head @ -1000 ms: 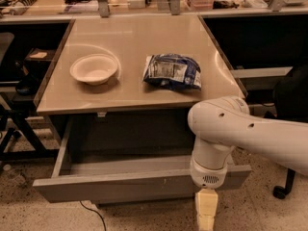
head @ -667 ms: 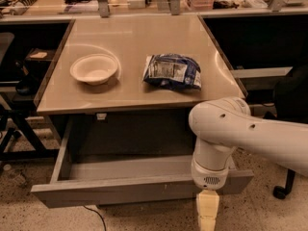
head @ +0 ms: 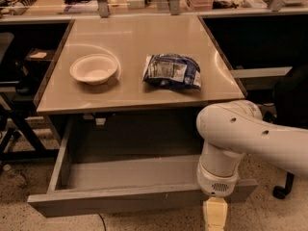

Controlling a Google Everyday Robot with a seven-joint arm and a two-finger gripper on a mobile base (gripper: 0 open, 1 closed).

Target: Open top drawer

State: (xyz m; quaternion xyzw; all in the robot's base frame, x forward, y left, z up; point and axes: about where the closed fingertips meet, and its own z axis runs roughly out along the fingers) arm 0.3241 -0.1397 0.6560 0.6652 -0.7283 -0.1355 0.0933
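The top drawer [head: 125,198] stood well out beneath the table [head: 130,42], lower centre of frame — opening looked nearly finished. The pincer [head: 215,216] sat bottom right at the drawer's front, its state impossible to tell; next, probably backing away.

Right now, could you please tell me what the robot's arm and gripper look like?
The arm is glossy white, built of fat rounded tubular shells with small dark round holes along the top and a dotted vent patch on the wrist. No cables show. The gripper, at the bottom edge just before the top drawer's front, is a pale cream block.
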